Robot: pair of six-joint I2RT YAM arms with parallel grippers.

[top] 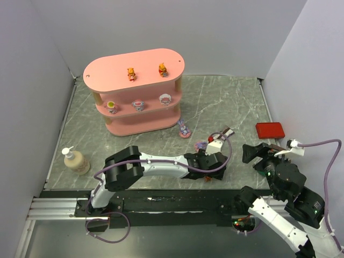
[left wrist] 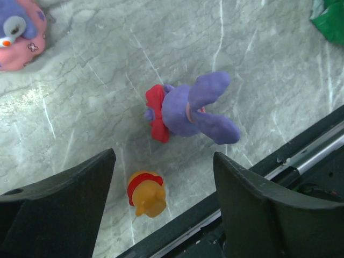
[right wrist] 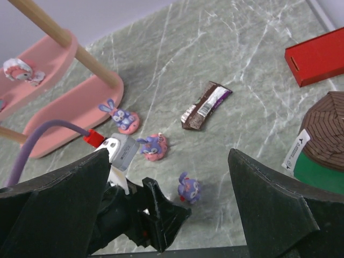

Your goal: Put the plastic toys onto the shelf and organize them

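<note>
The pink shelf [top: 102, 70] stands at the back left. Two orange bears [top: 130, 73] sit on its top tier and three pink-white toys [top: 138, 105] on the middle tier. A third orange bear [left wrist: 146, 194] stands upright on the table between the fingers of my open left gripper [left wrist: 164, 161], untouched. Just beyond it lies a purple toy [left wrist: 188, 107]. Two more purple toys on pink bases [right wrist: 153, 146] [right wrist: 121, 115] stand nearer the shelf. Off to the right, my right gripper [right wrist: 169, 161] hangs open and empty above the table.
A brown-wrapped snack bar [right wrist: 206, 106] lies mid-table and a red flat box [top: 270, 129] at the right. A soap bottle [top: 75, 160] stands near left. A brown-topped green object [right wrist: 322, 140] sits by my right gripper. The black rail [left wrist: 258, 172] runs close in front of the bear.
</note>
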